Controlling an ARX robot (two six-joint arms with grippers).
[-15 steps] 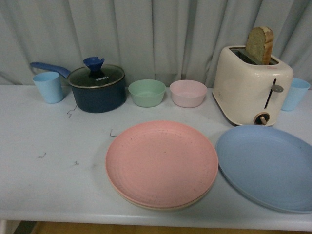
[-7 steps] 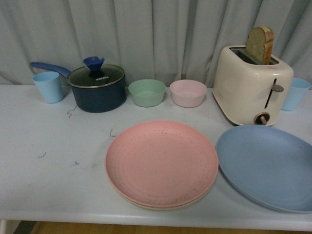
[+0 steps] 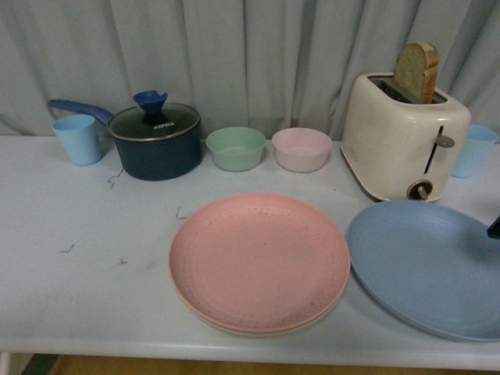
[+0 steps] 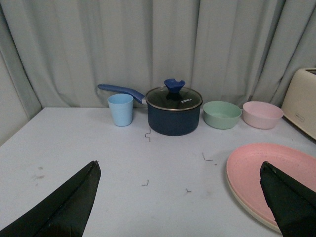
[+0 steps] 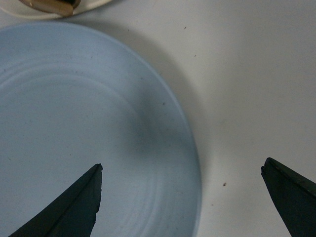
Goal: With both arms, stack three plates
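Note:
The pink plate lies on the beige plate, of which only the rim shows, at the table's front middle. The light blue plate lies alone to their right. My right gripper is open above the blue plate, with the plate's rim between its jaws. A black bit of the right arm shows at the front view's right edge. My left gripper is open and empty above bare table, left of the pink plate.
A cream toaster with a bread slice stands behind the blue plate. A dark blue pot, a green bowl, a pink bowl and two light blue cups line the back. The table's front edge is near the plates.
A black bit of the right arm has come into the front view at the right edge, over the blue plate. The plates have not moved.

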